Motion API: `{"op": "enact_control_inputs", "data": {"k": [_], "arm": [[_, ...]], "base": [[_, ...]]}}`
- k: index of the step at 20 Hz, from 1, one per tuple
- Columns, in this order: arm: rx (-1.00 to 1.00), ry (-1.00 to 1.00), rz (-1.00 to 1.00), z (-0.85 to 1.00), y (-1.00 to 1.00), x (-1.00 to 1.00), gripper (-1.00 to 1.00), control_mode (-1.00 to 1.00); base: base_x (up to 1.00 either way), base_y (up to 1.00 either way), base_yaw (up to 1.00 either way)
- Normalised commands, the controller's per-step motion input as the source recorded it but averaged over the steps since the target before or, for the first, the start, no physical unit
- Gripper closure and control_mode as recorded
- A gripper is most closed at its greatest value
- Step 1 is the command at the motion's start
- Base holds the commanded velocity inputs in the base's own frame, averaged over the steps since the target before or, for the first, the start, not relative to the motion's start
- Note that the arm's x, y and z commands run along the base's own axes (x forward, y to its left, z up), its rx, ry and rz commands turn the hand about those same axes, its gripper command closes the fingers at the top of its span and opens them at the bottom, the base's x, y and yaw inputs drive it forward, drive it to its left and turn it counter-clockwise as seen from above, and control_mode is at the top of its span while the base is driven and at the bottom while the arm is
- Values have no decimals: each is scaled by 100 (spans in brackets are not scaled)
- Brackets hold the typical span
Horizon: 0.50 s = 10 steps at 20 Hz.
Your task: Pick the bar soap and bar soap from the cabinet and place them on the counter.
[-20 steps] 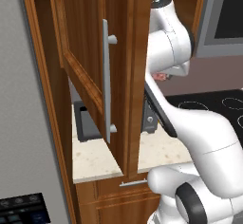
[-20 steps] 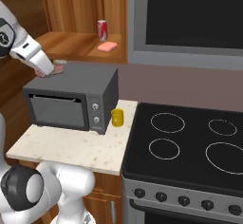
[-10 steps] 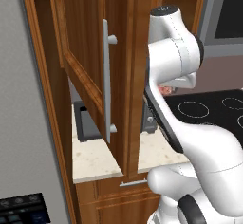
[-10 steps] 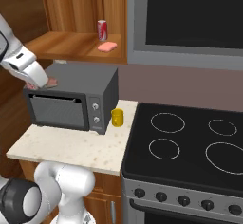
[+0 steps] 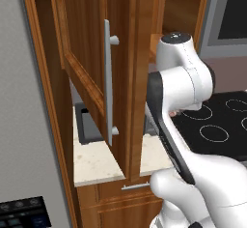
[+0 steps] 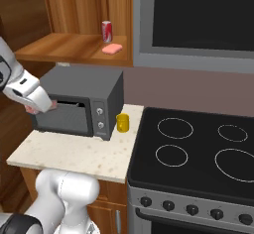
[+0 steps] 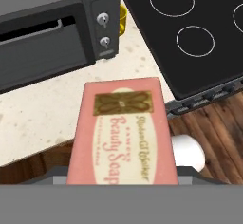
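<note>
A salmon-pink bar soap [image 7: 121,133] with a gold label lies close under the hand camera, and my gripper [image 6: 37,108] is shut on it. The fingertips show on either side of the bar, at its lower end. The hand hangs in front of the microwave's [image 6: 79,104] left side, above the beige speckled counter [image 6: 74,153]. A second bar soap [image 6: 112,48] rests on the shelf of the open wooden cabinet [image 6: 69,42], next to a red can [image 6: 106,31]. The cabinet door [image 5: 91,67], with its long silver handle [image 5: 108,82], stands swung open in the left base view.
A yellow cup [image 6: 122,123] stands on the counter just right of the microwave. The black stovetop [image 6: 198,148] lies to the right of the counter. Bare counter [image 7: 52,109] shows in front of the microwave.
The hand has come down with the bar soap, from above the microwave's top to in front of its left side. The jaws have kept the same width.
</note>
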Motion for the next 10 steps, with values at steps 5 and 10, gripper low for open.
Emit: {"op": "enact_control_inputs", "data": {"k": [5, 10], "arm": [[3, -1, 8, -27, 4, -8, 100, -100], [3, -4, 7, -26, 11, 0, 100, -100]], "base": [[0, 0, 0], [0, 0, 0]]}}
